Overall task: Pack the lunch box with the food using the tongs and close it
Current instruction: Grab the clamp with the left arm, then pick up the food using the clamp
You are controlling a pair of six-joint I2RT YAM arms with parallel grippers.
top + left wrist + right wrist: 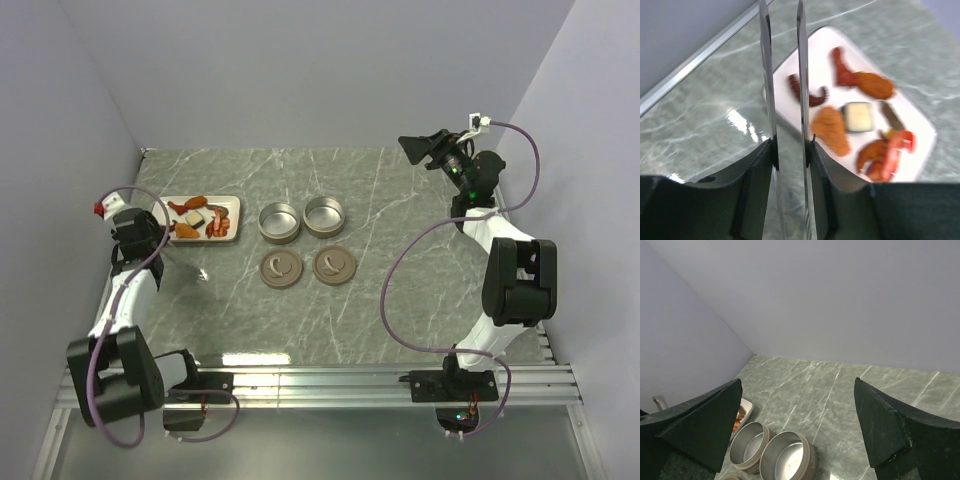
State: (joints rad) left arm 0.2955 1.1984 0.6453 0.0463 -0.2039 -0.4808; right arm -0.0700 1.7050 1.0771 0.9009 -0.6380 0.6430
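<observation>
Steel tongs (802,75) in left tool (791,146), food (830,131) just beside, on plate (819,54)

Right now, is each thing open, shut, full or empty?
Left tool: shut on the tongs.
Tongs: held, arms squeezed close, no food between.
Right tool: open, empty, raised.
Plate: holding food.
Food: all on the plate, unpacked.
Tin beside plate: open, empty.
Second tin: open, empty.
Lid nearer plate: off, lying flat.
Second lid: off, lying flat.
</observation>
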